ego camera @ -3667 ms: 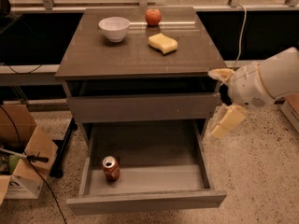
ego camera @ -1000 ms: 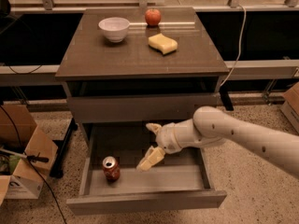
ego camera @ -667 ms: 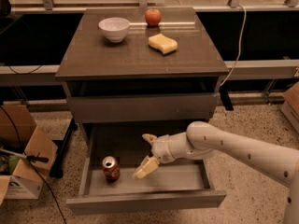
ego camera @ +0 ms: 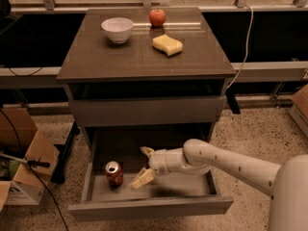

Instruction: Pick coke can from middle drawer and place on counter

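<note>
The red cylindrical coke can stood upright on the flat grey floor of the pulled-out middle drawer. Just beside it, at its 3 o'clock, the gripper kept two pale fingers spread, holding nothing.

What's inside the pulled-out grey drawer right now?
A small red drink can with a silver top stands upright at the left of the grey metal drawer's floor. The robot's open pincer hangs just right of it, apart. The arm covers part of the floor.
</note>
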Robot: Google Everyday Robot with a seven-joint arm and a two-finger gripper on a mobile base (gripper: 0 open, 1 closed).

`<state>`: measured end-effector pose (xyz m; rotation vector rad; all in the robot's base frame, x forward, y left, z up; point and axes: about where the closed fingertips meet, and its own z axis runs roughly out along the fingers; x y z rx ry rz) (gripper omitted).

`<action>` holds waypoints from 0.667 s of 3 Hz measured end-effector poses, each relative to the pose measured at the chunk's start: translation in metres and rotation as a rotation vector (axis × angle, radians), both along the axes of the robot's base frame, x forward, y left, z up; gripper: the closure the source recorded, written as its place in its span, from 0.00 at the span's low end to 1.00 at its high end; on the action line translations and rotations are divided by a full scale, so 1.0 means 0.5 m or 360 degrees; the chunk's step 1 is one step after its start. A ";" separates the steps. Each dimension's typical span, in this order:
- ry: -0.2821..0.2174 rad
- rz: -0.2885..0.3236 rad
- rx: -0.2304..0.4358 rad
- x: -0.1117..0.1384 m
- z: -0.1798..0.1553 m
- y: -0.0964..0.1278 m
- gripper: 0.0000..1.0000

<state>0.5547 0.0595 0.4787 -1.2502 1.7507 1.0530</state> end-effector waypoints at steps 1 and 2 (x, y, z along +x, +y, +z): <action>0.0054 0.0011 0.0163 0.041 -0.070 0.076 0.00; 0.0087 0.0026 0.0254 0.059 -0.099 0.122 0.00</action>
